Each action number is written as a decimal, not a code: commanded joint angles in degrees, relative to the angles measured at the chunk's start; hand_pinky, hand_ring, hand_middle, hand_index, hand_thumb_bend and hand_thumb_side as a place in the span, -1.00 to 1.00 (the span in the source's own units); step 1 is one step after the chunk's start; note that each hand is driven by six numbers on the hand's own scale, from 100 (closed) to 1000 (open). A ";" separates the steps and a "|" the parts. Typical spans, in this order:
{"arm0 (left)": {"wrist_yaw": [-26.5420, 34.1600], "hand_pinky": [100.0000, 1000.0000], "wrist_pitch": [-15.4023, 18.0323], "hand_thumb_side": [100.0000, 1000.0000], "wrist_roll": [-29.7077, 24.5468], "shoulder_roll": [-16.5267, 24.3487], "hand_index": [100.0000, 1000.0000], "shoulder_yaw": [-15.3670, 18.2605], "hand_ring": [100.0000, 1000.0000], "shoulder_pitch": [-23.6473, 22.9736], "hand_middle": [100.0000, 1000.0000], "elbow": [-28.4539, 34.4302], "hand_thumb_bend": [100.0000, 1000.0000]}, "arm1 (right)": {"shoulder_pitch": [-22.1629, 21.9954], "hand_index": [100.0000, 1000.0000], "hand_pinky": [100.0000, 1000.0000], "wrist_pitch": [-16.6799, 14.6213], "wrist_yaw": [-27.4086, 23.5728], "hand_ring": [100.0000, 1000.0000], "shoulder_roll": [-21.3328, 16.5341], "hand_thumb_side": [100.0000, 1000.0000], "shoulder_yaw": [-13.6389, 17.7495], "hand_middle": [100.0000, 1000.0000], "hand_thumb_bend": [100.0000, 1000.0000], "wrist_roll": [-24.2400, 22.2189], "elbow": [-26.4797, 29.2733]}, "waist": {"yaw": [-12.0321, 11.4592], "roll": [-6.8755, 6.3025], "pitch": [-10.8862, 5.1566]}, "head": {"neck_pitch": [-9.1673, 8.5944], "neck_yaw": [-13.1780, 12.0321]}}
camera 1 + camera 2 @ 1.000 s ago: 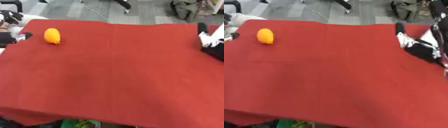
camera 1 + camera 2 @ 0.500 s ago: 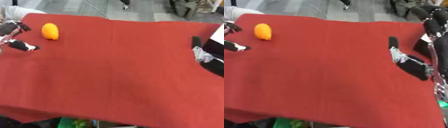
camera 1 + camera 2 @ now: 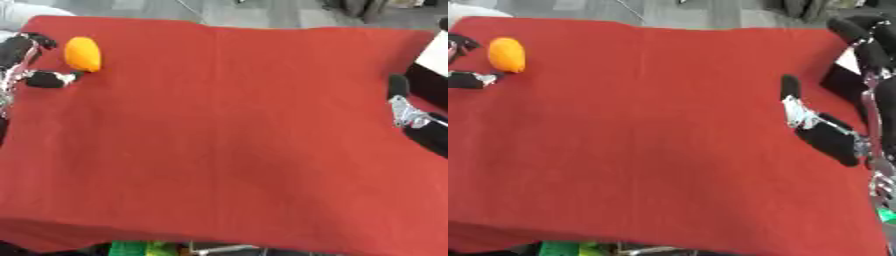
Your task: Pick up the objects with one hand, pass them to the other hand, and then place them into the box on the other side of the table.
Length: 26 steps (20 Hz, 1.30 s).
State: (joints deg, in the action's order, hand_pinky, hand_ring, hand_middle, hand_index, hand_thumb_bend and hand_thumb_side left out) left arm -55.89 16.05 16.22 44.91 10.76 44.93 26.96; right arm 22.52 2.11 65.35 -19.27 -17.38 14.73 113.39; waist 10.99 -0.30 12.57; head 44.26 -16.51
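Red cloth (image 3: 227, 140) covers the table; grey floor beyond the far edge, something green below the near edge (image 3: 140, 248). Only the orange object lies between the two hands on the cloth.

Orange object (image 3: 83, 54) lies at the far left corner of the cloth. Left hand (image 3: 26, 60) is just beside it, fingers spread open, one above and the thumb below the fruit's left side (contact cannot be told).

Right hand (image 3: 833, 135) sits at the right edge, well apart from the orange, fingers straight and open, holding nothing.

Versus 0.5 s ago: view shifted (camera move); left hand's fingers now closer around the orange. Orange unmoved on cloth.
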 commanded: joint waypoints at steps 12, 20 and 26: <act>6.66 0.10 -1.97 -1.00 8.45 3.09 -0.35 0.56 -0.46 0.58 -0.69 0.23 -0.93 | -1.34 0.60 0.31 1.80 -0.85 0.50 -0.37 0.09 0.65 0.36 -0.64 0.98 1.20 | 1.98 -1.05 -0.59 | -0.14 -1.73; 22.16 0.17 10.65 -1.00 -9.61 3.55 -0.29 -3.55 -0.41 -0.96 -0.62 16.52 -1.00 | -1.06 0.64 0.35 1.05 -1.05 0.50 -2.93 0.04 -0.55 0.39 -0.64 -1.83 1.20 | -2.13 -1.69 -4.60 | -0.14 5.79; 41.44 0.20 16.55 -1.00 -30.78 2.71 -0.26 -12.76 -0.39 -5.42 -0.59 33.09 -1.00 | 3.57 0.68 0.43 -4.47 -3.37 0.52 -5.40 0.02 -4.87 0.44 -0.65 -7.61 1.20 | -4.22 -2.43 -7.13 | -0.14 12.65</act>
State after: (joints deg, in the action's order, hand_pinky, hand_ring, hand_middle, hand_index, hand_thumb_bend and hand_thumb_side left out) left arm -18.33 31.77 -10.76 45.86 -0.65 38.80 56.03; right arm 25.10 -1.36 62.71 -23.31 -21.74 8.20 113.40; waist 6.75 -2.69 6.51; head 44.27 -5.15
